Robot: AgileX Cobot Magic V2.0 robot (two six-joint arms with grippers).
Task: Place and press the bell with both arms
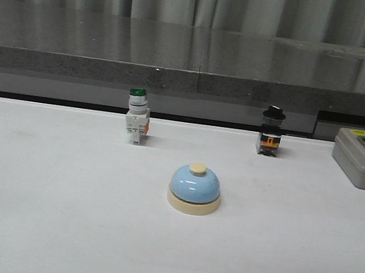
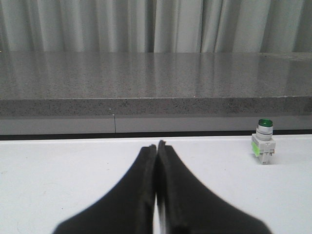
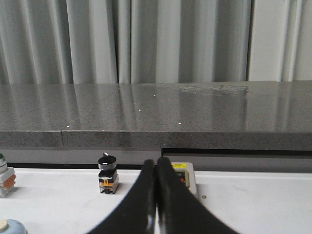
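My left gripper (image 2: 157,146) and right gripper (image 3: 156,163) are pressed closed, empty — parked back, since the bell (image 1: 194,188) sits untouched mid-table.

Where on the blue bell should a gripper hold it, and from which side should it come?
Probably the cream base of the bell, from above, fingers on opposite sides. The dome is smooth and rounded, so fingers may slip; the base rim looks straighter. The bell stands upright and alone.
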